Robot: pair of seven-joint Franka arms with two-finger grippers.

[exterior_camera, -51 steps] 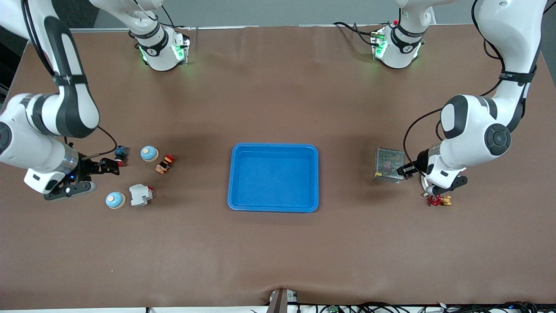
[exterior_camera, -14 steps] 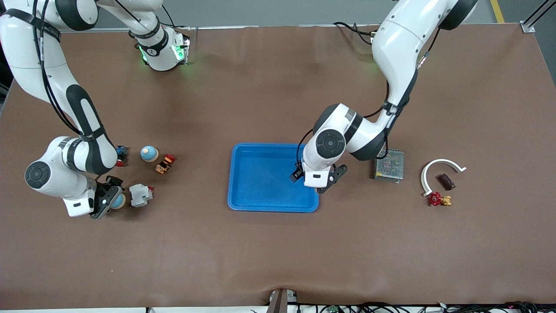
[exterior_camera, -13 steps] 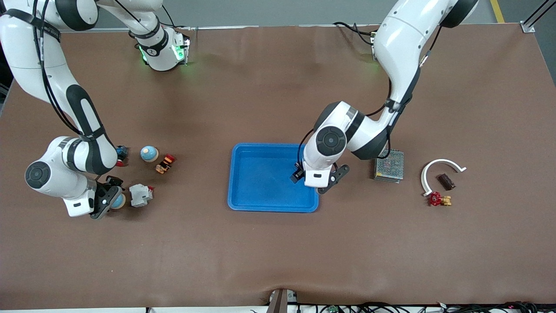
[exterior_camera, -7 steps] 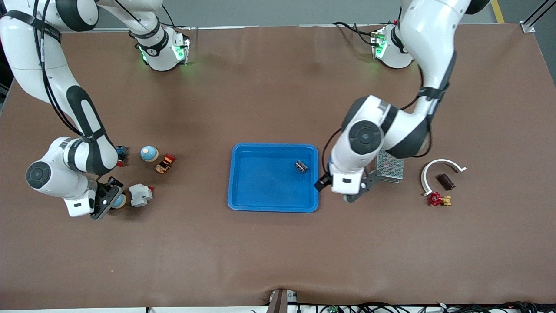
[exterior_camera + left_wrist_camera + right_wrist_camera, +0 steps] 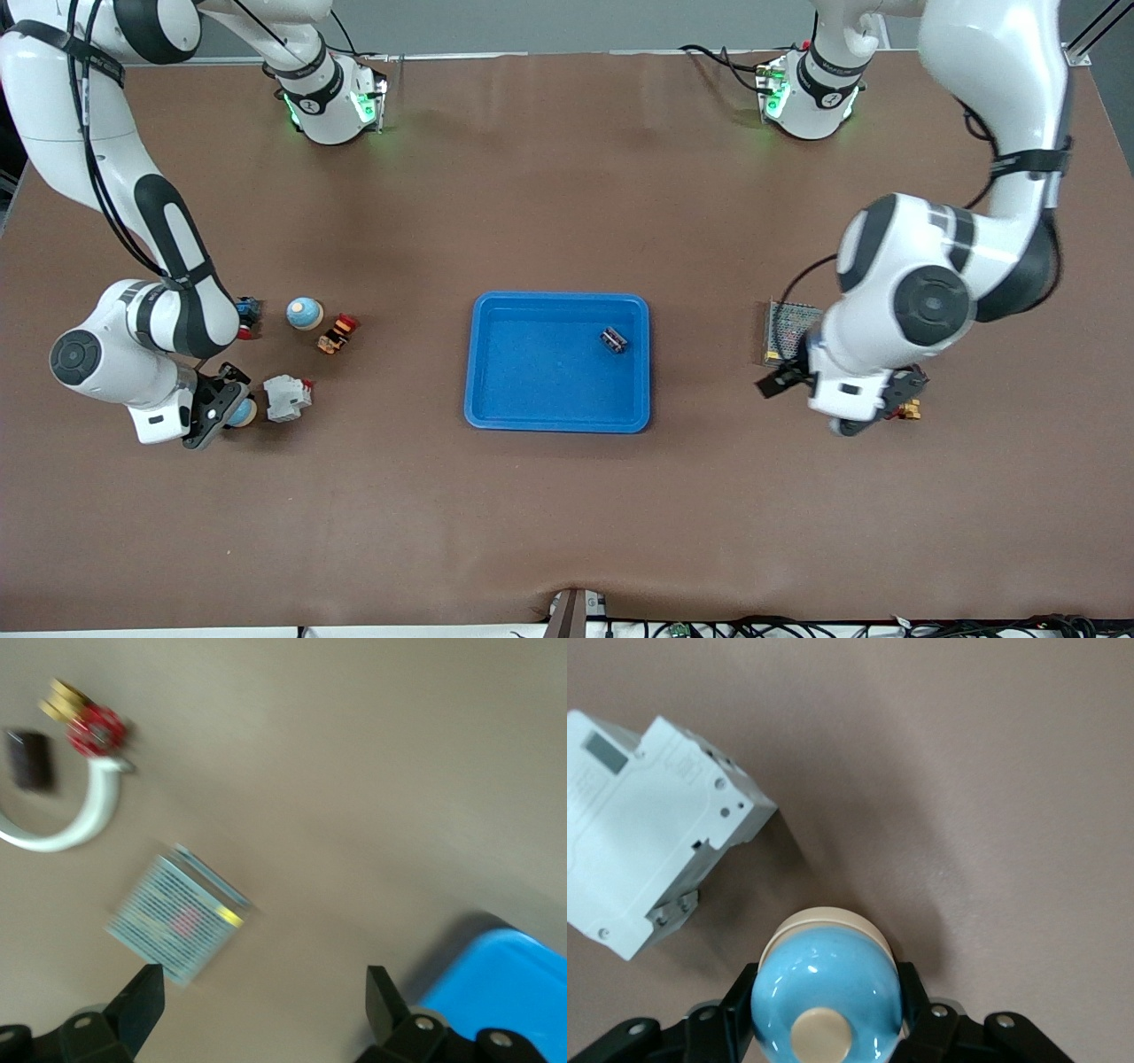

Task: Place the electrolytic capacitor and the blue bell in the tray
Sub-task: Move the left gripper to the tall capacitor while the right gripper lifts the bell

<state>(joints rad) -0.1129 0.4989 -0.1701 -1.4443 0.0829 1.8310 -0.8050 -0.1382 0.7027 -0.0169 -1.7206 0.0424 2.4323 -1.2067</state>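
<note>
The blue tray (image 5: 509,400) lies mid-table, and the small dark electrolytic capacitor (image 5: 613,339) rests in it near the corner toward the left arm's end. One blue bell (image 5: 243,412) (image 5: 826,988) with a beige knob sits on the table beside a white breaker. My right gripper (image 5: 227,410) (image 5: 826,1014) is shut on it, one finger on each side. My left gripper (image 5: 873,409) (image 5: 261,1005) hangs open and empty over the table, between the mesh box and the tray. A second blue bell (image 5: 304,313) stands farther from the front camera.
A white breaker (image 5: 286,397) (image 5: 647,833) lies beside the held bell. An orange-and-red part (image 5: 337,334) and a blue-red part (image 5: 248,315) sit near the second bell. At the left arm's end are a grey mesh box (image 5: 177,917), a white arc (image 5: 80,815), a red valve (image 5: 96,726) and a dark block (image 5: 28,760).
The left gripper let the capacitor go in the tray and swung off toward its own end of the table. The right gripper closed on the bell.
</note>
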